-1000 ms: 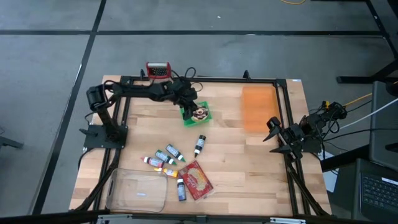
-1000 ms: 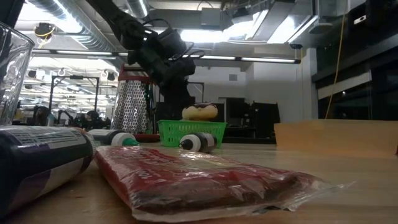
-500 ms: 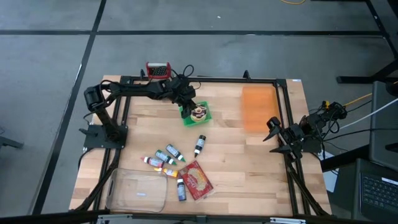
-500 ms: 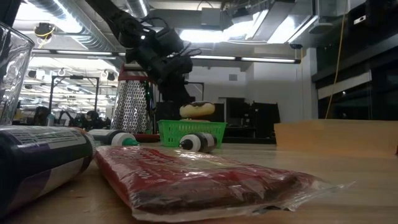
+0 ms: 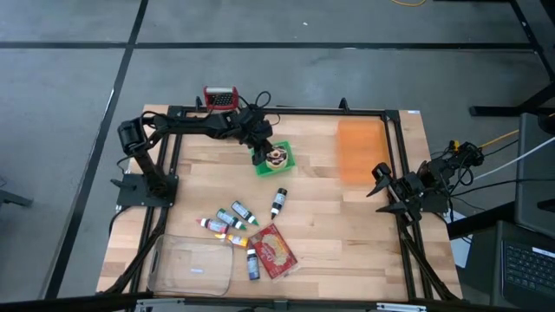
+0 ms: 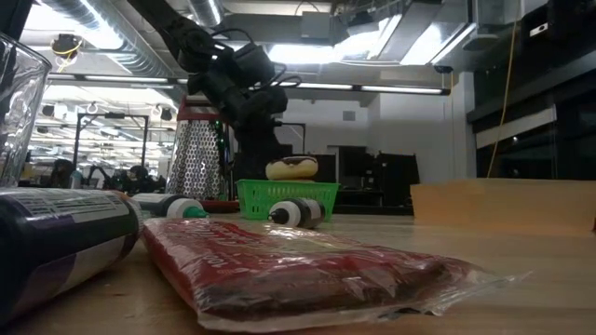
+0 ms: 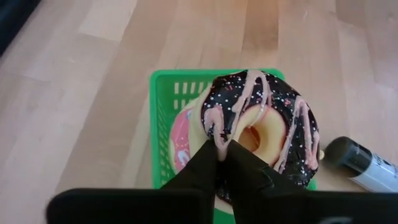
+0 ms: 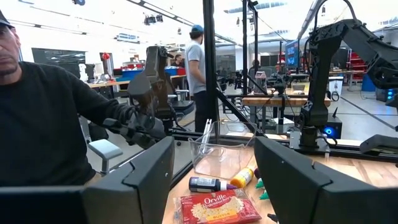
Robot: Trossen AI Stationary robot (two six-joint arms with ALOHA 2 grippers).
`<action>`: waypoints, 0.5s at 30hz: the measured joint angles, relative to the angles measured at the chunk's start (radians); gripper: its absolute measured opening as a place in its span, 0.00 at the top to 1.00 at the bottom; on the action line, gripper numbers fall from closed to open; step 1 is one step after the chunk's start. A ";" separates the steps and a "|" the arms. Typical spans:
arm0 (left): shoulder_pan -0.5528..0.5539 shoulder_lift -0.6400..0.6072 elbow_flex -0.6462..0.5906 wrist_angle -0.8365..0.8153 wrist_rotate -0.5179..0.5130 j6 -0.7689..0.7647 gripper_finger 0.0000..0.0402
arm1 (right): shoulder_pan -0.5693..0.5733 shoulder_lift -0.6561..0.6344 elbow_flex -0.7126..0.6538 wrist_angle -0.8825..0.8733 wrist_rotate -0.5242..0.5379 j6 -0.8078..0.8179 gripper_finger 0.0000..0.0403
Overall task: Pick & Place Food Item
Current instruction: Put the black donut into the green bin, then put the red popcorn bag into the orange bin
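Note:
A chocolate donut point(image 7: 273, 118) with pink drizzle sits tilted over a green basket point(image 7: 163, 99), above a pink donut point(image 7: 181, 134) that lies in the basket. My left gripper point(image 7: 222, 152) is shut on the chocolate donut. From overhead, donut point(image 5: 277, 156) and basket point(image 5: 262, 165) lie at the table's far middle, my left gripper point(image 5: 259, 143) reaching in from the left. At table height the donut point(image 6: 291, 168) shows just above the basket's rim point(image 6: 286, 186). My right gripper point(image 5: 379, 186) waits open at the table's right edge, holding nothing. My left gripper pinches the chocolate donut's rim point(image 7: 219, 132) between its two fingers, on the side nearest the arm. The fingers slant down from the table's left and far side. The donut sits tilted over the basket; whether its underside rests on the pink donut, I cannot tell.
A black-capped bottle point(image 5: 278, 202) lies just in front of the basket. Several small bottles point(image 5: 232, 218), a red packet point(image 5: 274, 251) and a clear container point(image 5: 191, 267) fill the near left. An orange bin stands at the far right, a grater point(image 5: 220, 97) at the far edge.
My left gripper has drawn the chocolate donut a little toward the table's left, and the donut has sunk slightly toward the basket's rim. The basket has stayed where it was.

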 joint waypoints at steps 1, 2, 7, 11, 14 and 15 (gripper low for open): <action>0.000 0.000 0.000 0.003 0.000 0.000 0.91 | 0.000 0.000 0.000 0.000 0.000 0.000 0.44; 0.000 0.000 0.000 0.005 -0.001 0.000 0.88 | 0.000 0.000 0.000 0.000 0.000 0.000 0.44; -0.001 0.000 0.000 0.012 -0.003 -0.010 0.72 | 0.000 0.000 0.000 0.000 0.000 0.000 0.44; -0.003 0.000 0.000 0.018 -0.005 -0.018 0.61 | 0.000 0.000 0.000 0.000 0.000 0.000 0.44; -0.004 -0.005 0.000 0.040 -0.005 -0.025 0.54 | 0.000 0.000 0.000 0.000 0.000 0.000 0.44; -0.004 -0.011 0.000 0.060 -0.004 -0.020 0.53 | 0.000 0.000 0.000 0.000 0.000 0.000 0.44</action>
